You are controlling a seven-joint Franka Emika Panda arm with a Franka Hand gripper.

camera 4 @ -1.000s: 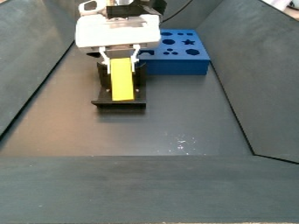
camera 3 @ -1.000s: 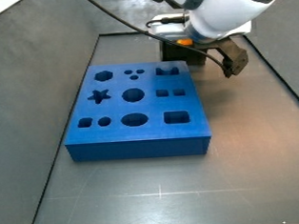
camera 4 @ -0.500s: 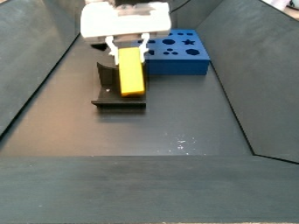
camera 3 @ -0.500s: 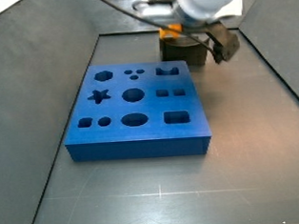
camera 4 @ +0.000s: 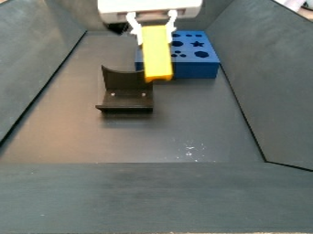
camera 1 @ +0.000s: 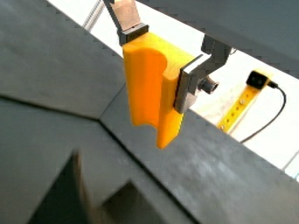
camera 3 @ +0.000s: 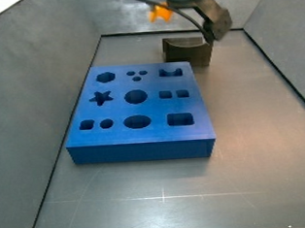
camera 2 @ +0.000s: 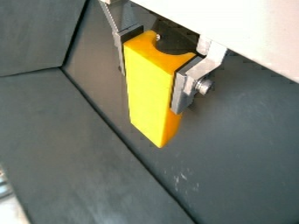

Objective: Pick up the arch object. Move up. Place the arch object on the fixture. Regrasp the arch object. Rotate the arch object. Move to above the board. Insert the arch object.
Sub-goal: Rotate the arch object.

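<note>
Robotics lab test cell, dark sloped-wall enclosure point(camera 4: 49, 82), blue board point(camera 3: 138, 112), fixture point(camera 4: 124, 93)

Dark grey floor point(camera 4: 184, 137) between sloped grey walls point(camera 4: 37, 82).

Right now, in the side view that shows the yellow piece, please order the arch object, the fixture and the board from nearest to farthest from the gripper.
1. Arch object: clamped in the gripper, hanging below it.
2. and 3. Fixture, on the floor below, and board, at the back beside the gripper: too close to call.
</note>
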